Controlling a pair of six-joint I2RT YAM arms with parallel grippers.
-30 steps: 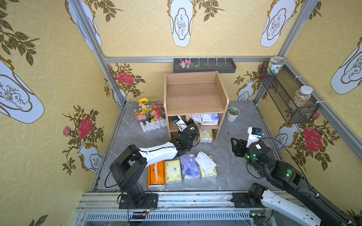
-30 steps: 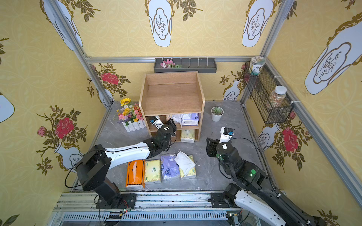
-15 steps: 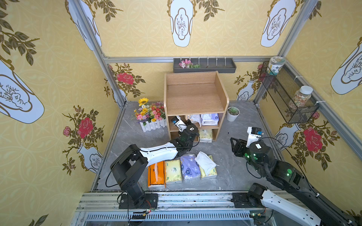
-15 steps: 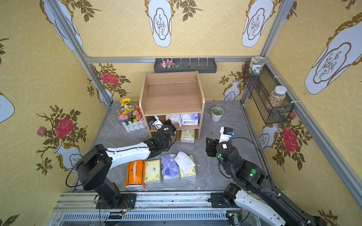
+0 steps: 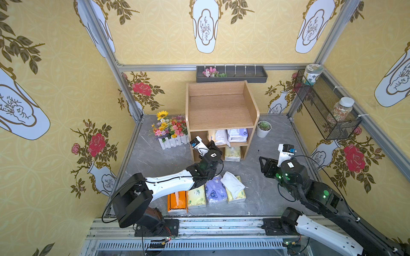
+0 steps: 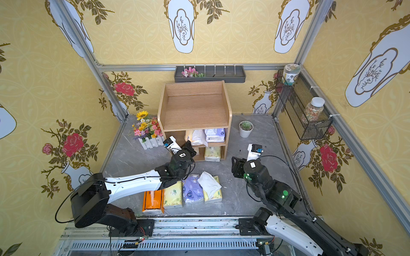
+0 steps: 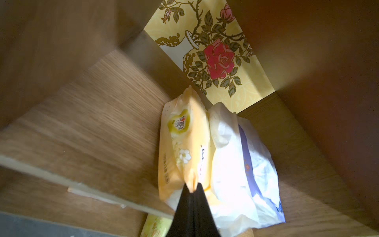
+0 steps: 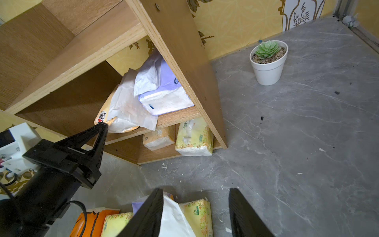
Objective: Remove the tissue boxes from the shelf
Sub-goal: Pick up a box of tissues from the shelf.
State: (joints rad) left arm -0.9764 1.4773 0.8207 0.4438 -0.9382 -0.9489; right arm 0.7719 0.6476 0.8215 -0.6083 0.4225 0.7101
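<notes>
The left gripper (image 7: 191, 189) is pinched shut on the end seam of the yellow tissue pack (image 7: 182, 143) at the front edge of the middle board of the shelf (image 8: 184, 61), so a slow, straight pull outward suits best, lest the thin wrap slip or tear.

Both top views are bright, evenly lit and sharp, with only soft, faint shadows on the grey table (image 5: 155, 159). The left wrist view is dim inside the shelf (image 7: 98, 127), and motion blur smears its boards. Light enters through its open back, so the yellow tissue pack (image 7: 180, 143) glows and the white tissue pack (image 7: 229, 164) beside it is blown out. The right wrist view is crisp, with the shelf's recess in shadow.
</notes>
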